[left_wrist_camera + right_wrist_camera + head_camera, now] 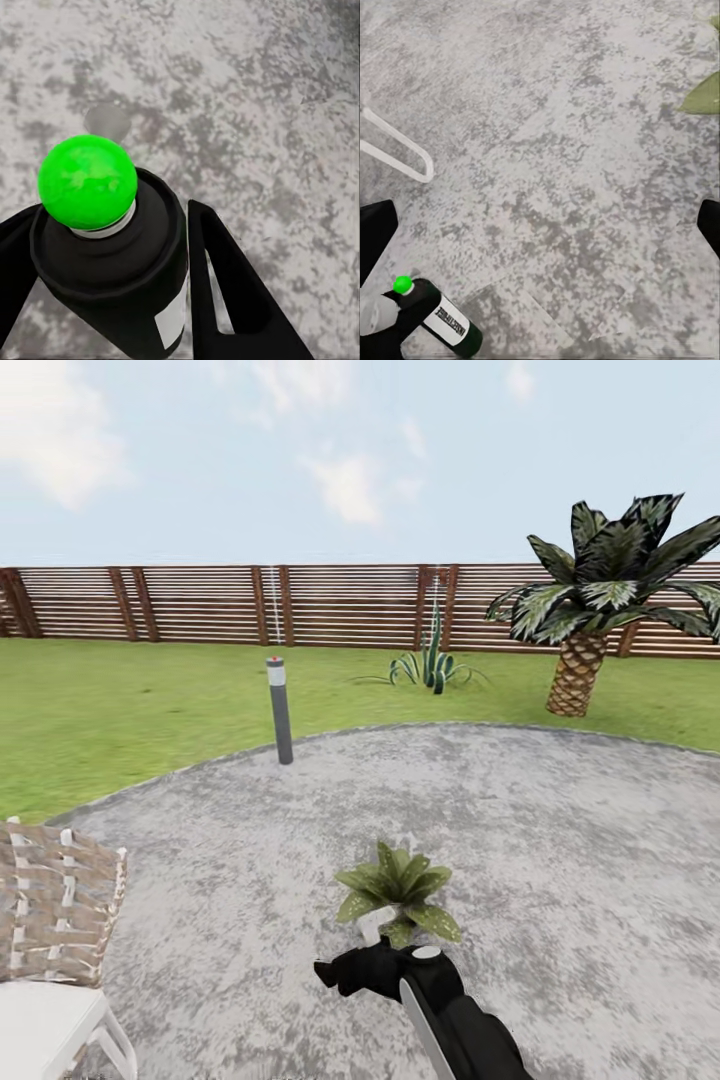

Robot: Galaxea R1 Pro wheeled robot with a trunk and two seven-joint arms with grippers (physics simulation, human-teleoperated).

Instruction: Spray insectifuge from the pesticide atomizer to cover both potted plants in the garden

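The pesticide atomizer (pixel 375 923) shows its white spray head just in front of a potted plant (pixel 400 888) with speckled pointed leaves, standing on the grey paved circle (pixel 560 830) in the garden. My left gripper (pixel 366 964) is shut on it. In the left wrist view the dark bottle (pixel 112 277), with a bright green knob on its end, sits between the two black fingers (pixel 225 292). My right gripper (pixel 542 225) is wide open over the paving. Some way beyond its fingers are the atomizer (pixel 446 319) and a leaf tip of the plant (pixel 701 94).
A woven chair (pixel 55 920) with white legs (pixel 397 146) stands at the left. A grey bollard lamp (pixel 280 710) stands at the paving's far edge. On the lawn are a palm (pixel 590 620) and a spiky plant (pixel 432 665), in front of the slatted fence (pixel 200 605).
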